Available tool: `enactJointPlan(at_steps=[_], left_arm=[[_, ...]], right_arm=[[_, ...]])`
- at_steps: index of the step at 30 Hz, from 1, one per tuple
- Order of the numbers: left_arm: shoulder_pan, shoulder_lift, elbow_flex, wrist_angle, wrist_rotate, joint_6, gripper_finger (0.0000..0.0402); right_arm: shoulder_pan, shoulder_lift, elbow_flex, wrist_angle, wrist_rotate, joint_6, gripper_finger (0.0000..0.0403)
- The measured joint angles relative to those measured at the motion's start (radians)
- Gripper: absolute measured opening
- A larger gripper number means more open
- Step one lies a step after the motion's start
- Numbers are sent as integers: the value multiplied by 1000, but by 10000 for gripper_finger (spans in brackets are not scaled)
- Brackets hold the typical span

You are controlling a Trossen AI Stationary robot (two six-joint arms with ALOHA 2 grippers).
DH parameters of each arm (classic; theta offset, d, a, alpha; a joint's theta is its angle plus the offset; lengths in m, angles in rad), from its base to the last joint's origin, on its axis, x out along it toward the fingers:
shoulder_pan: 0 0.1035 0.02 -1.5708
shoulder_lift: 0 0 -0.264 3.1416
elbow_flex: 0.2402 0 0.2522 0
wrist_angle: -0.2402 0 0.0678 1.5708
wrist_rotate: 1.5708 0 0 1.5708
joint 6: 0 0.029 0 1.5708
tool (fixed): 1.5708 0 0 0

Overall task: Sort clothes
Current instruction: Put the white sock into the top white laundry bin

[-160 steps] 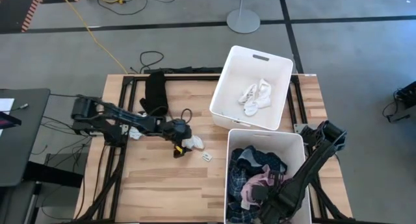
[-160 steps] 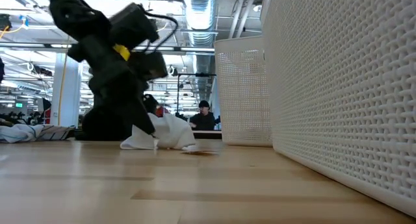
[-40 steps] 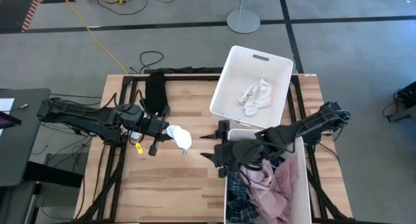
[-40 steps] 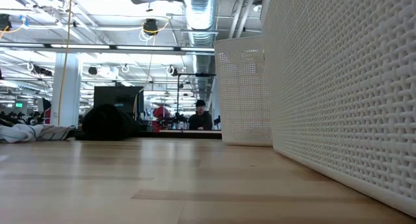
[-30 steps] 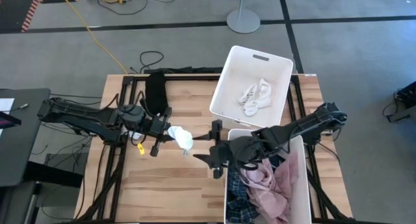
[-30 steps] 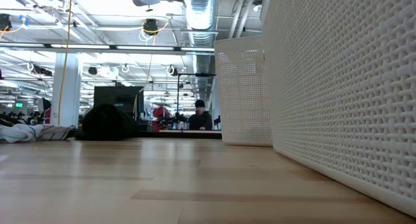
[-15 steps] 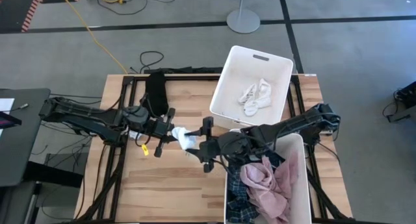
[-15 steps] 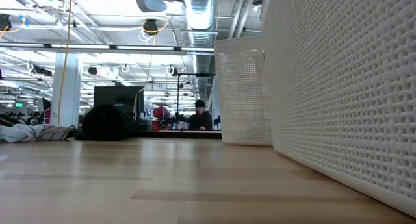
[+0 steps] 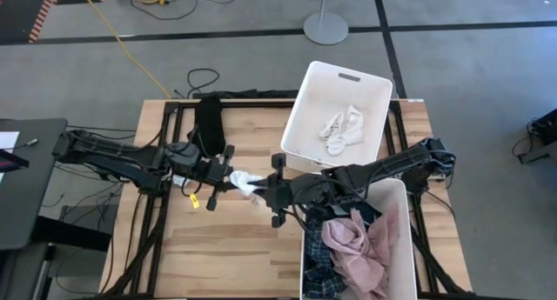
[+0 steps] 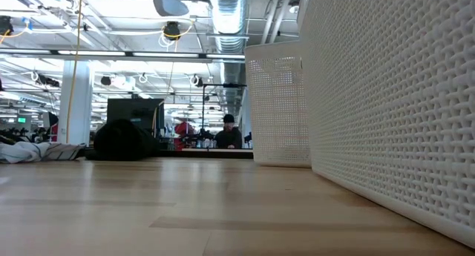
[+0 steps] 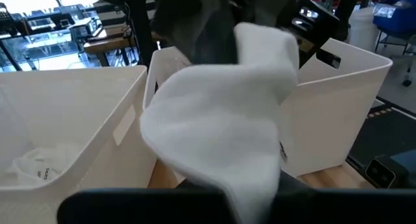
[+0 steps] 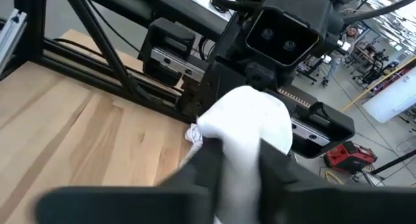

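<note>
Wooden tabletop [image 9: 218, 239] on a dark frame, grey floor around it; two white bins at the right side.
Left gripper [image 9: 228, 180]: mid-tabletop, raised, fingers closed on one end of a white sock [image 9: 244, 182].
Right gripper [image 9: 271, 191]: just right of the sock, meeting its other end; right wrist view shows its fingers [image 12: 201, 165] either side of the sock [image 12: 250, 130], apparently pinching it.
Far bin [image 9: 300, 100]: several white socks [image 9: 341, 130].
Near bin [image 9: 306, 248]: pink piece [image 9: 357, 248] on top of blue plaid and dark garments.
Black piece [image 9: 207, 123]: far-left tabletop, well apart.
Low view: tabletop with a striped white cloth and the black piece at its far left, perforated bin walls [image 10: 386, 115], no gripper visible; left wrist view: sock [image 11: 221, 133] filling the foreground, both bins behind.
</note>
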Motion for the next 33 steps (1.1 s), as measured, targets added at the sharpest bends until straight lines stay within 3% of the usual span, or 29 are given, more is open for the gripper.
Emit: enactJointPlan(at_steps=[3,11,18,25,33], left_arm=[[0,0,0,-9,0,-1,5],[0,0,0,-68,-30,-17,49],[-22,-25,0,-131,-109,-16,133],[-62,-133,0,-193,-236,10,216],[-83,-247,1,-391,-310,-60,242]], right_arm=[[1,0,0,-7,1,-20,17],[8,-5,0,-7,62,-34,11],[36,-47,3,-16,211,-93,9],[43,-112,3,-48,389,-102,8],[2,-207,3,-135,567,-87,8]])
